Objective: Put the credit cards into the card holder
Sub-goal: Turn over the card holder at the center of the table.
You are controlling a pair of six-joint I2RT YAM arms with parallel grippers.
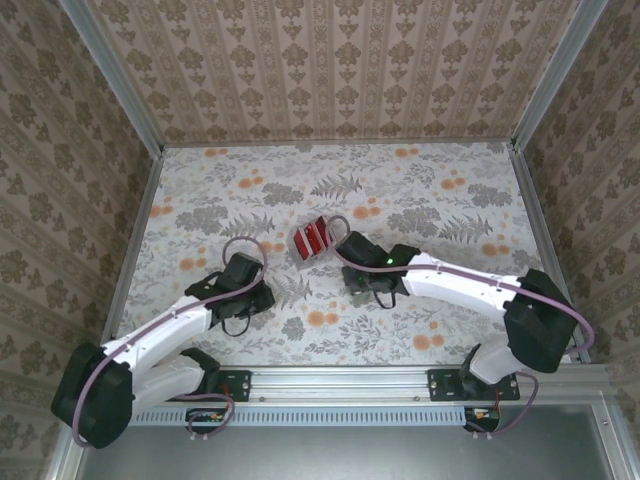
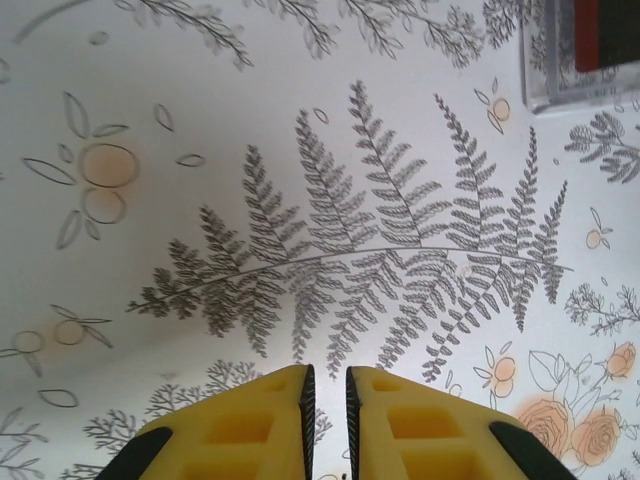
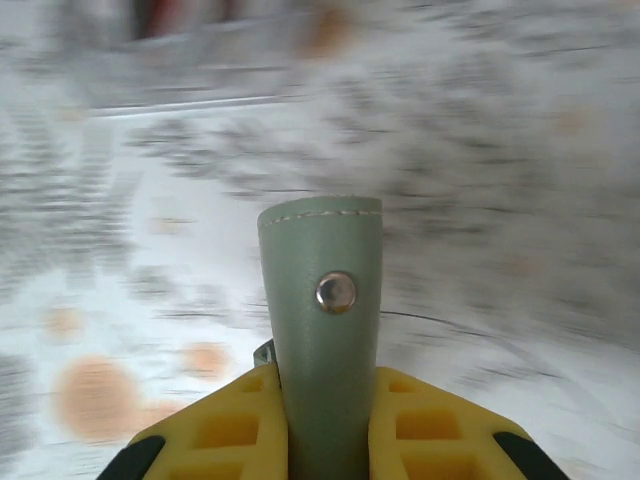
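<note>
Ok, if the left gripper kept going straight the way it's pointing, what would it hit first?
Most likely the table itself, around the fern print: the left gripper tilts down toward it. The credit cards sit off to the right of that line, though depth is unclear.

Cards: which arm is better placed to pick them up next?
Left. The right end effector is shut on the card holder, so it is occupied. The left end effector holds nothing, its jaws slightly apart, and the cards lie ahead of it.
</note>
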